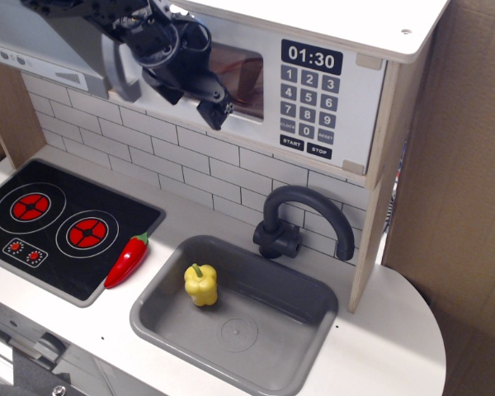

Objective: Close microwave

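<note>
Readable text sits only on the microwave (264,78), on its white keypad panel (310,101). Top of the panel: black clock display (312,58) reading "01:30". Below it, number keys in rows of three: 1 2 3, 4 5 6, 7 8 9. Next row has 0 in the middle; the small keys either side of it carry tiny labels, too small to read. Bottom row: "START" (291,143) and "STOP" (317,150).
</note>
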Robot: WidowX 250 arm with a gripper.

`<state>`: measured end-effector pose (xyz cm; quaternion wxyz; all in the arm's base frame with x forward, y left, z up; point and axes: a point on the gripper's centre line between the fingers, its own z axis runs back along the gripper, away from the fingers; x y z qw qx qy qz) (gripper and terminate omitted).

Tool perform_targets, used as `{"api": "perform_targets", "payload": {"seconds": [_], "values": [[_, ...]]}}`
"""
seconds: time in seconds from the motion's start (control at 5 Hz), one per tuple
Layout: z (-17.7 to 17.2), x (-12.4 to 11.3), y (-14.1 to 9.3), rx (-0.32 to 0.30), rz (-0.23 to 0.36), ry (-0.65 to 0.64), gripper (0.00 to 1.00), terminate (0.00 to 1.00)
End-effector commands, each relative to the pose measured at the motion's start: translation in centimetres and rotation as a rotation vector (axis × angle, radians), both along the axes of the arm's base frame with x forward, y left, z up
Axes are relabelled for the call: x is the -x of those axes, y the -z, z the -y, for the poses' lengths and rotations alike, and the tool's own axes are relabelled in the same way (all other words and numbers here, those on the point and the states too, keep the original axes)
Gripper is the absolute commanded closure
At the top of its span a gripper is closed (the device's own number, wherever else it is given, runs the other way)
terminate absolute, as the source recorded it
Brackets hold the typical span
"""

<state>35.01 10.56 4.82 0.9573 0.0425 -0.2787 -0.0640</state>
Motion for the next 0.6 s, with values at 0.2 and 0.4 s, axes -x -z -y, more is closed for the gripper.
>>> {"api": "perform_targets", "payload": {"seconds": [0.2,0.4], "values": [[0.9,0.5,-2.9,-0.039,-0.037,-0.060,0.00,0.00],[2.5,3.1,-3.6,-0.020,-0.158,-0.148,0.00,0.00]]}}
